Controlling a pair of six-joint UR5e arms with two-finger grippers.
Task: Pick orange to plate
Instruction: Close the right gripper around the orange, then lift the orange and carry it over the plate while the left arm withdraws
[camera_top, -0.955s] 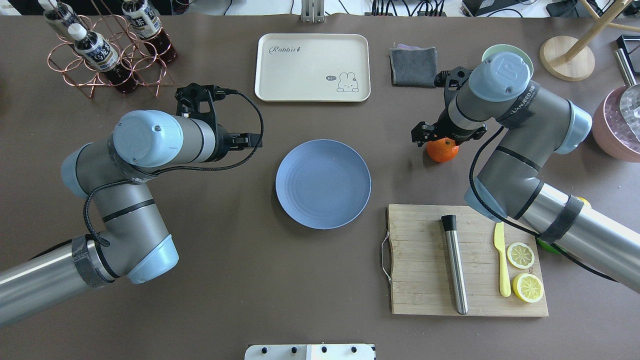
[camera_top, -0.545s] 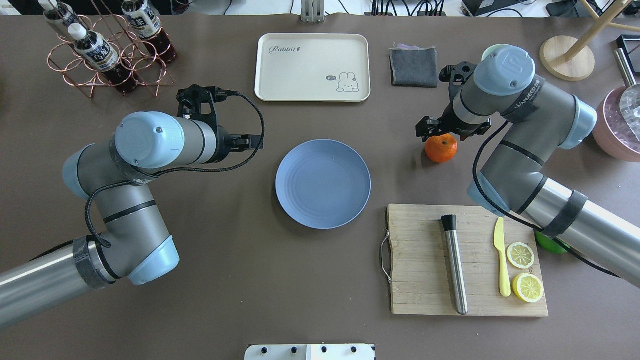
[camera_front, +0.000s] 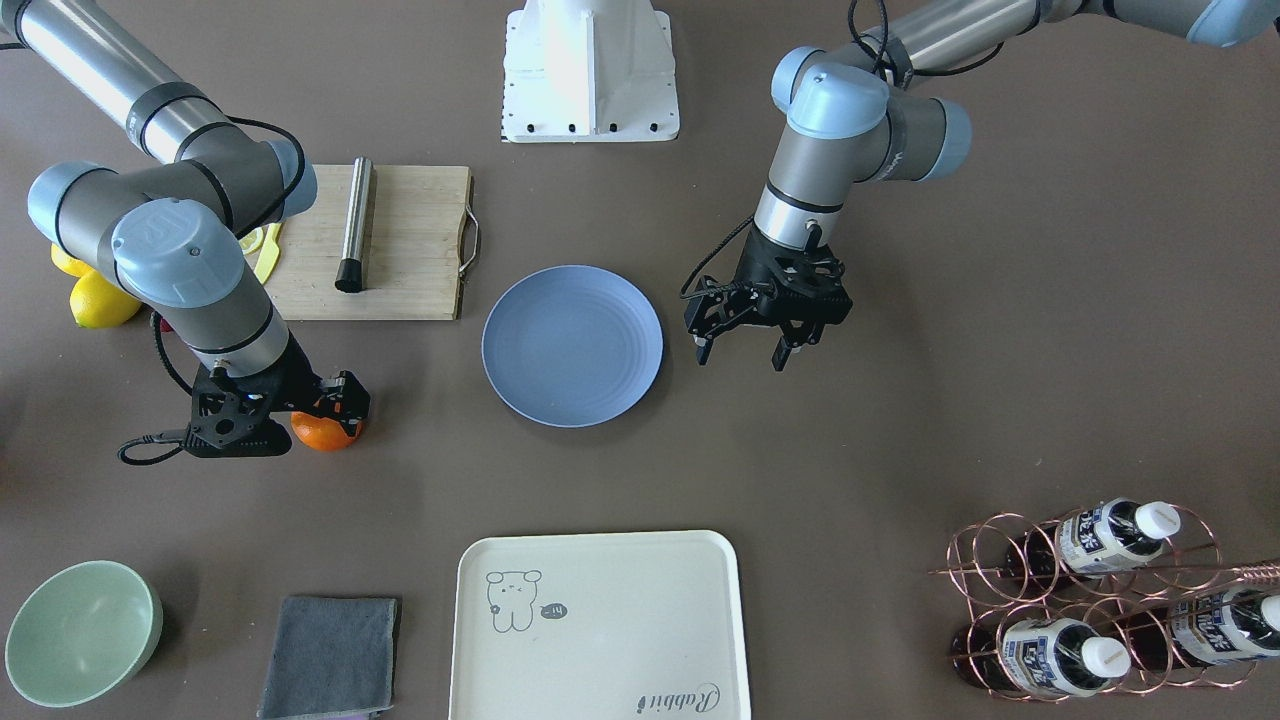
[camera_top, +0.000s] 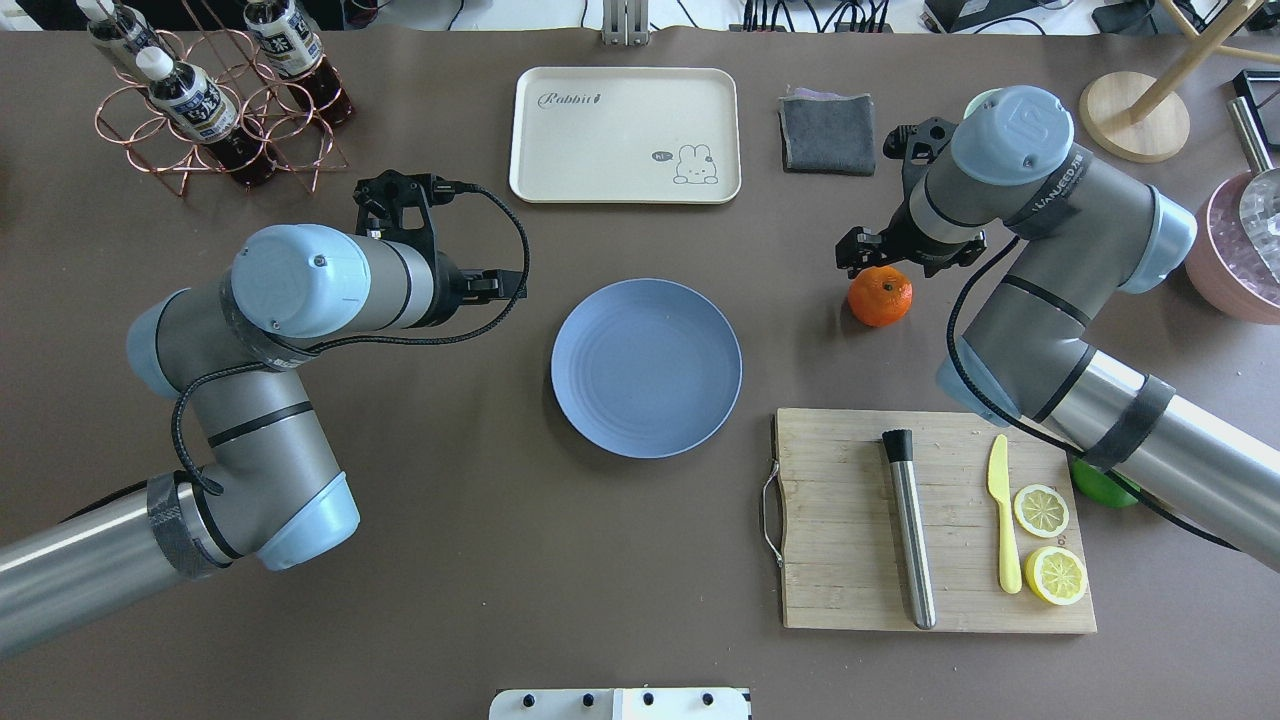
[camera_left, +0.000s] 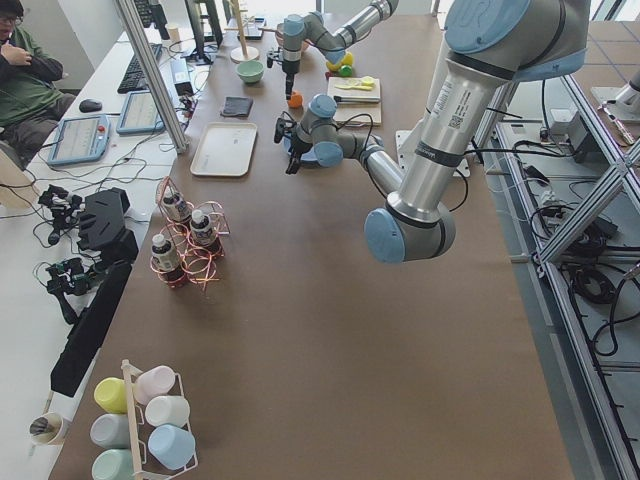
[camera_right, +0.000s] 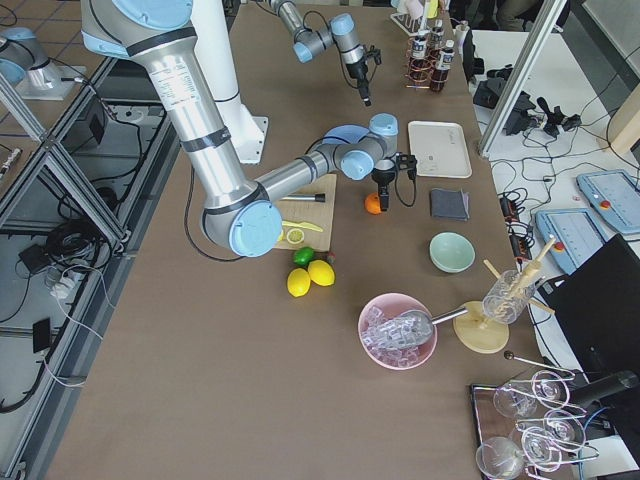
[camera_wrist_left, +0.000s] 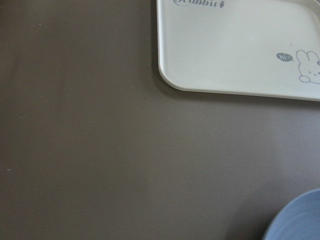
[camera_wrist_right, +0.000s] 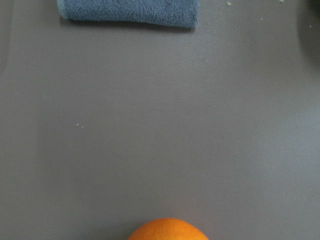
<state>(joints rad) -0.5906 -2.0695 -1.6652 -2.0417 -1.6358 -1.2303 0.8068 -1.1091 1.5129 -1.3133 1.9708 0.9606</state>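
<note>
The orange (camera_top: 880, 297) rests on the brown table, right of the periwinkle plate (camera_top: 647, 368). My right gripper (camera_front: 316, 412) hangs directly over the orange, pointing down and open, its fingers on either side of the fruit. Whether they touch it I cannot tell. Only the orange's top (camera_wrist_right: 167, 230) shows in the right wrist view, at the bottom edge. The plate (camera_front: 572, 345) holds nothing. My left gripper (camera_front: 740, 355) hovers open and empty just beside the plate's edge; the plate's rim (camera_wrist_left: 300, 220) shows in a corner of the left wrist view.
A cutting board (camera_top: 850, 560) with a steel rod (camera_top: 910, 530), yellow knife and lemon slices lies near the right arm. A cream tray (camera_top: 625, 135), grey cloth (camera_top: 826, 132), green bowl (camera_front: 80, 632) and bottle rack (camera_top: 215, 100) line the far side.
My right wrist has drifted slightly toward the far side of the table, uncovering more of the orange, which has stayed in place. The left arm has barely moved.
</note>
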